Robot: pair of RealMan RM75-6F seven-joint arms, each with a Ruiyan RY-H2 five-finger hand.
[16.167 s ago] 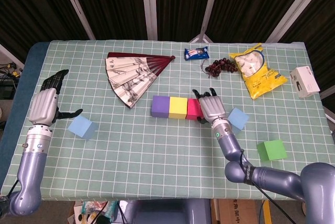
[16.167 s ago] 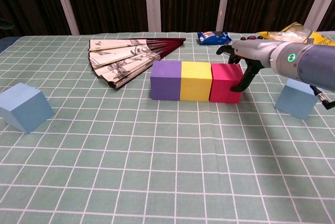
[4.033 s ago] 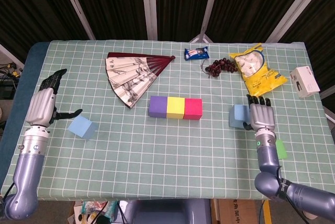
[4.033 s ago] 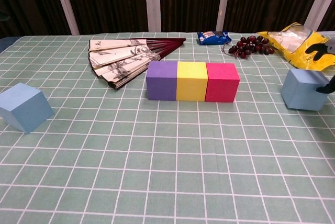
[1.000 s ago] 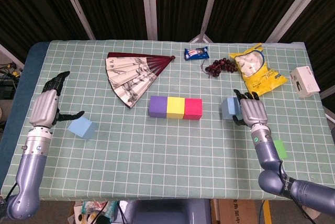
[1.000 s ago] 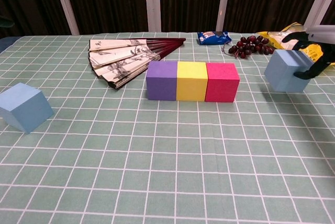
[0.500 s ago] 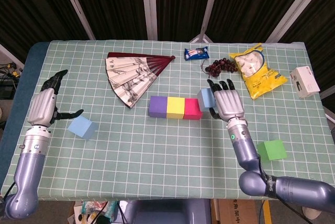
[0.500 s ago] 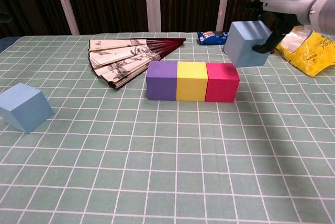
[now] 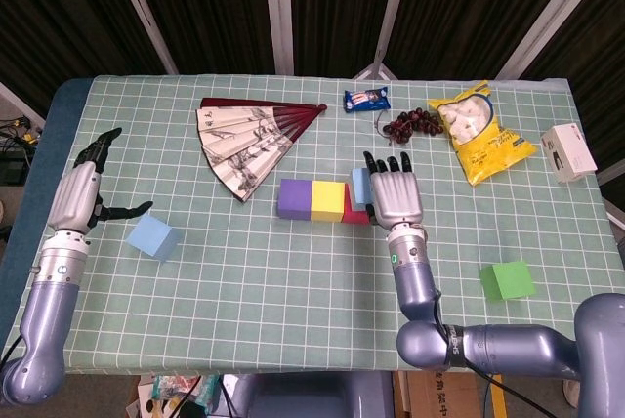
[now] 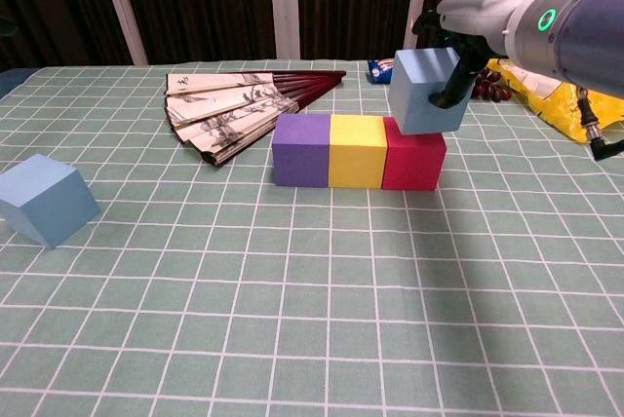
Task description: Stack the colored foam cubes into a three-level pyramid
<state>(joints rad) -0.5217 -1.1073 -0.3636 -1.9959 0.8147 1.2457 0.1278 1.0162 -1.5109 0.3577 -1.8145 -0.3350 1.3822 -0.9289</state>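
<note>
A purple cube (image 9: 295,198), a yellow cube (image 9: 329,200) and a pink cube (image 10: 414,159) stand side by side in a row at the table's middle. My right hand (image 9: 394,198) grips a light blue cube (image 10: 426,92) and holds it just above the pink cube, slightly tilted. In the head view this hand and the cube it holds hide part of the pink cube. A second light blue cube (image 9: 154,236) lies at the left, with my left hand (image 9: 80,193) beside it, fingers spread and holding nothing. A green cube (image 9: 507,281) sits at the near right.
An open paper fan (image 9: 249,140) lies behind the row. At the back are a blue snack packet (image 9: 366,99), dark grapes (image 9: 412,123) and a yellow bag (image 9: 479,130). A white box (image 9: 568,151) sits by the right edge.
My right hand has carried the light blue cube leftward from the right side of the table to above the pink cube. The left hand has stayed in place.
</note>
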